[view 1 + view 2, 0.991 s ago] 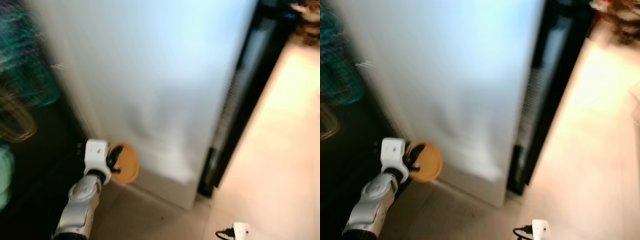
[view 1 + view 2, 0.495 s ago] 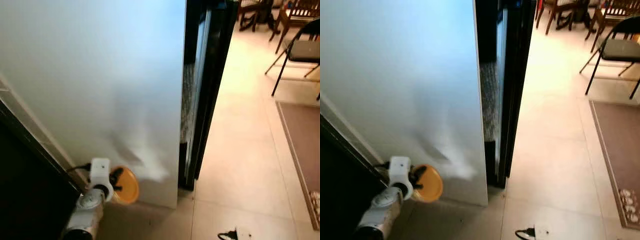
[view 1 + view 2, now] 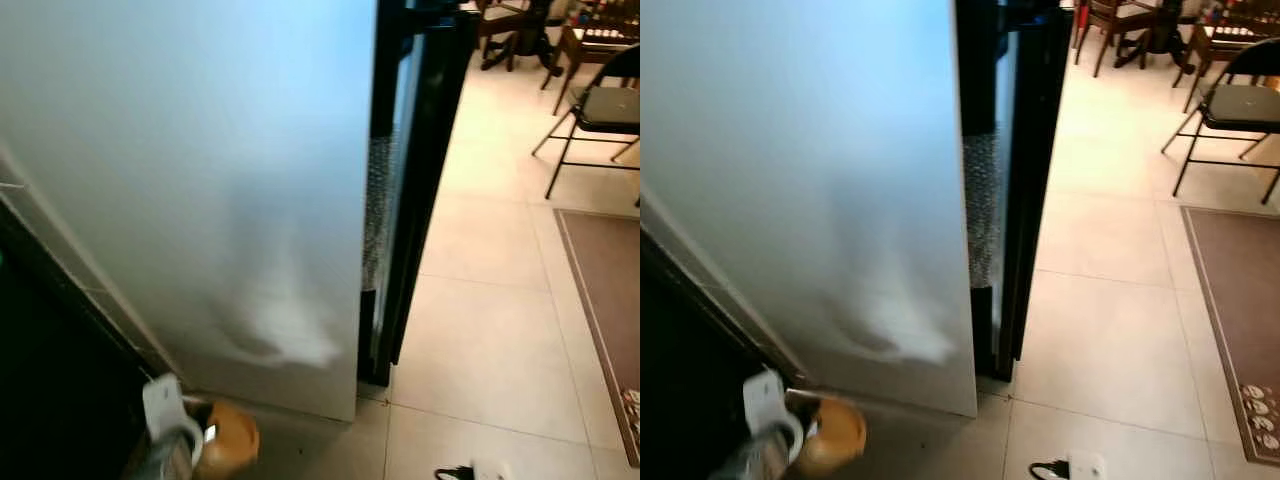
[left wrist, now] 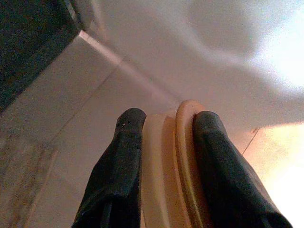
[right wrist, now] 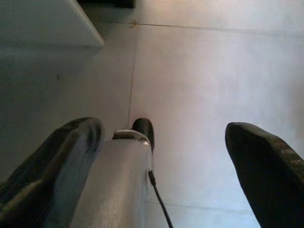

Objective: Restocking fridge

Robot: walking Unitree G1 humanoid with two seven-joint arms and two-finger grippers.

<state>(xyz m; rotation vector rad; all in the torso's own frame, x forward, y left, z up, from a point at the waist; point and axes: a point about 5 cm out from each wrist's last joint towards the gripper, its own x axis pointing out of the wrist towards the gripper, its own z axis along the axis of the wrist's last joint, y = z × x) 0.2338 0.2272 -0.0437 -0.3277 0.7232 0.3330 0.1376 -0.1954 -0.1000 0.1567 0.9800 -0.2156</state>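
Lower now than a moment ago, the left pincer (image 3: 205, 438) is clamped on the orange container (image 3: 228, 440) near the fridge door's (image 3: 200, 180) bottom edge, the right pincer (image 5: 164, 142) hangs spread apart, and I'd fear the container knocking the door and slipping free.
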